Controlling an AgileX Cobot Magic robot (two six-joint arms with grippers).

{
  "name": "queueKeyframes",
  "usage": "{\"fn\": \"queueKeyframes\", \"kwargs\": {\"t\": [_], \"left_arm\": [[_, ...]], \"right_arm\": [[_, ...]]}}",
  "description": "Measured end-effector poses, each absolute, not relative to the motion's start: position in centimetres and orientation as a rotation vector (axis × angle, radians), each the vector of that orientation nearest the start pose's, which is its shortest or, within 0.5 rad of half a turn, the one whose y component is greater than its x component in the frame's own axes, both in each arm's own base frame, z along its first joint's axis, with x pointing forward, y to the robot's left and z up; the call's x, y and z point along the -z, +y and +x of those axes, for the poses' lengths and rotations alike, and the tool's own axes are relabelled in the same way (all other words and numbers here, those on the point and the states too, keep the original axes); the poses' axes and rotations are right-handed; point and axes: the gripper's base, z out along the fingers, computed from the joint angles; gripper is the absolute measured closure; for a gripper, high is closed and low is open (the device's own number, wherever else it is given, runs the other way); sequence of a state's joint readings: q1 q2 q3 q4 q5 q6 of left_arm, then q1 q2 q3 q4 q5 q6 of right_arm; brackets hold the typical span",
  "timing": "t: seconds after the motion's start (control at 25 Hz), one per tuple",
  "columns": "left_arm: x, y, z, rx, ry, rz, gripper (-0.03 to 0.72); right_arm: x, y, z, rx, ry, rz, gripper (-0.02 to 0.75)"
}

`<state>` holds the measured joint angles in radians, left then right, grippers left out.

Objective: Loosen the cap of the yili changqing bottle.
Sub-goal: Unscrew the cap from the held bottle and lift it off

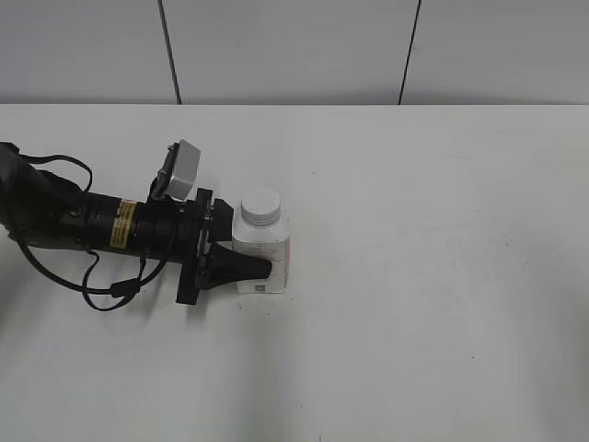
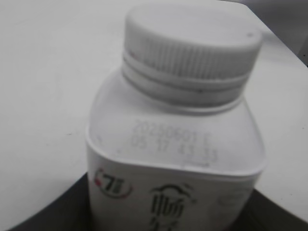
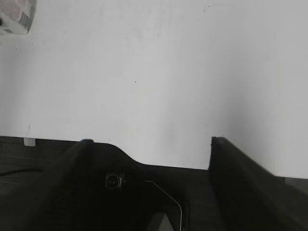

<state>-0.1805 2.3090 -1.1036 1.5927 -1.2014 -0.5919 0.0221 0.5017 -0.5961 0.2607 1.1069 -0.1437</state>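
Note:
The yili changqing bottle point(image 1: 265, 247) stands upright on the white table, left of centre, with its white ribbed cap point(image 1: 260, 206) on top. My left gripper point(image 1: 256, 250) reaches in from the left and is shut on the bottle's body, below the cap. In the left wrist view the bottle point(image 2: 173, 144) and cap point(image 2: 192, 43) fill the frame, with the dark fingers of the left gripper point(image 2: 163, 219) on either side of the body. My right gripper point(image 3: 151, 144) is open and empty over bare table. A corner of the bottle point(image 3: 17, 17) shows far off in its view.
The white table point(image 1: 433, 276) stretches right of the bottle. The left arm and its cables point(image 1: 83, 230) lie along the table's left side. A grey panelled wall point(image 1: 294, 46) runs behind the table's far edge.

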Motion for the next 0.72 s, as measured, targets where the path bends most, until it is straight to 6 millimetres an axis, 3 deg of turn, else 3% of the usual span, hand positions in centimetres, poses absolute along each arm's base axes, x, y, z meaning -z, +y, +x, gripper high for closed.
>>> {"fn": "queueKeyframes", "kwargs": {"t": [0.32, 0.72], "left_arm": [[-6.0, -14.8, 34.0, 1.114, 1.532, 1.417, 0.291], [-6.0, -14.8, 33.9, 1.116, 1.530, 1.419, 0.291]], "right_arm": [[-31.0, 2.3, 11.6, -0.324, 2.597, -0.062, 0.160], [-30.8, 2.5, 19.9, -0.349, 2.799, 0.036, 0.160]]}}
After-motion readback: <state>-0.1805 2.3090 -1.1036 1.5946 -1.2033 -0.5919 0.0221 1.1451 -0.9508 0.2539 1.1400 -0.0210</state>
